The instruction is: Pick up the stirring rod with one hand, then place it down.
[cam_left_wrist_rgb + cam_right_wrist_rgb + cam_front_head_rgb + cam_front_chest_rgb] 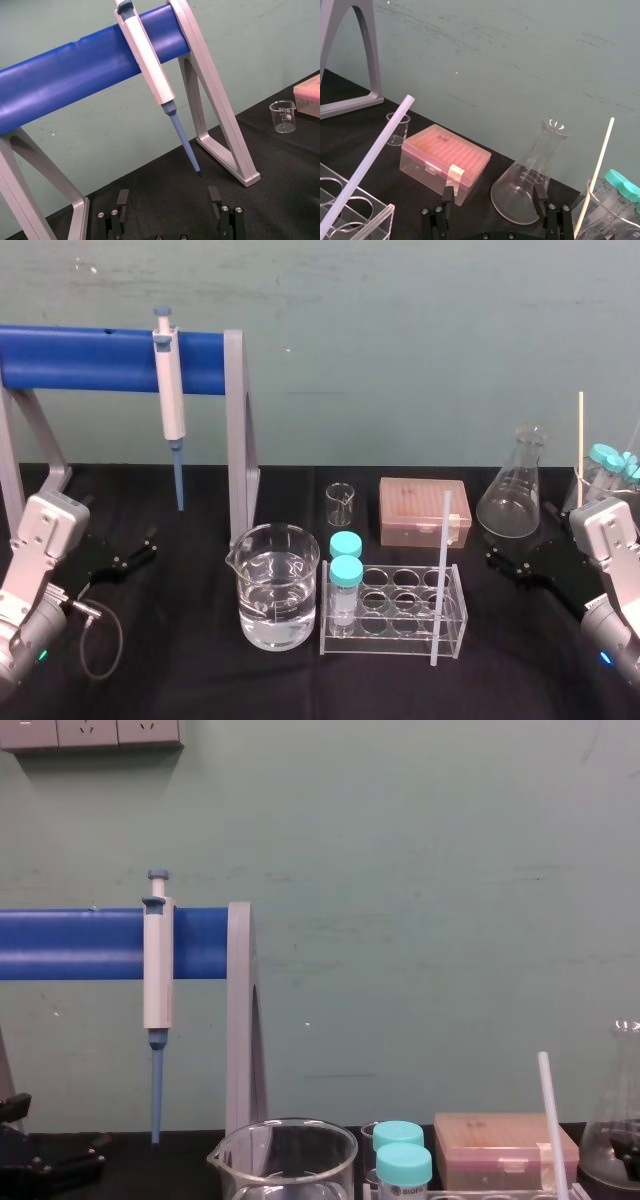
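Task not started. The stirring rod (441, 575) stands in the tube rack (395, 625) at bench centre. Left tool (133, 553) and right tool (510, 565) rest wide open, empty. Pickup and placement remain.

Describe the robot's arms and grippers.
The left arm and right arm have blocky silver-grey housings, each with a small lit indicator. A grey cable loops from the left one. The left gripper and right gripper are black, with angular fingers and silver screws.
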### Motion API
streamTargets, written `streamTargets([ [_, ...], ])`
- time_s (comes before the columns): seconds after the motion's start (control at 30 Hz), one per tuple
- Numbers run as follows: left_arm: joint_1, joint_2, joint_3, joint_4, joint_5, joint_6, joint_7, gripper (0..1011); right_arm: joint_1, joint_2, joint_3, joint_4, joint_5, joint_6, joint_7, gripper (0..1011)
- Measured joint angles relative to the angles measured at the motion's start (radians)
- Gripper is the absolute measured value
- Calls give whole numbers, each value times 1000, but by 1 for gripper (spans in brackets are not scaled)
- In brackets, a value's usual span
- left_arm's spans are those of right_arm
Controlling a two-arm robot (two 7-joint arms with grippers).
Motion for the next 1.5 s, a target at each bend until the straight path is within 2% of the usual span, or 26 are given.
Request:
streamTargets([
  [0.53, 0, 0, 0, 0, 0, 0, 0, 1000, 0, 0, 1, 0, 0, 0, 1, 1003],
  [0.63, 0, 0, 0, 0, 0, 0, 0, 1000, -5, -2, 16, -4, 26, 15, 29, 1003],
  [0.73, 0, 0, 0, 0, 0, 0, 0, 1000, -18, 0, 38, -22, 72, 40, 67, 1003],
  [0.77, 0, 0, 0, 0, 0, 0, 0, 1000, -29, 4, 54, -37, 107, 58, 92, 1003],
  [0.8, 0, 0, 0, 0, 0, 0, 0, 1000, -29, 4, 54, -37, 107, 58, 92, 1003],
  [0.87, 0, 0, 0, 0, 0, 0, 0, 1000, -57, 16, 93, -81, 192, 102, 150, 1003],
  [0.9, 0, 0, 0, 0, 0, 0, 0, 1000, -64, 19, 103, -91, 211, 111, 162, 1003],
  [0.93, 0, 0, 0, 0, 0, 0, 0, 1000, -80, 27, 126, -115, 264, 137, 198, 1003],
  [1.1, 0, 0, 0, 0, 0, 0, 0, 1000, -111, 40, 178, -161, 400, 218, 296, 1003],
  [1.17, 0, 0, 0, 0, 0, 0, 0, 1000, -119, 43, 204, -180, 485, 281, 366, 1003],
  [1.2, 0, 0, 0, 0, 0, 0, 0, 1000, -119, 43, 204, -180, 485, 281, 366, 1003],
  [1.23, 0, 0, 0, 0, 0, 0, 0, 1000, -115, 43, 207, -182, 520, 310, 394, 1003],
  [1.33, 0, 0, 0, 0, 0, 0, 0, 1000, -97, 41, 199, -178, 574, 355, 438, 1003],
  [1.5, 0, 0, 0, 0, 0, 0, 0, 1000, -54, 36, 158, -152, 596, 387, 477, 1003],
])
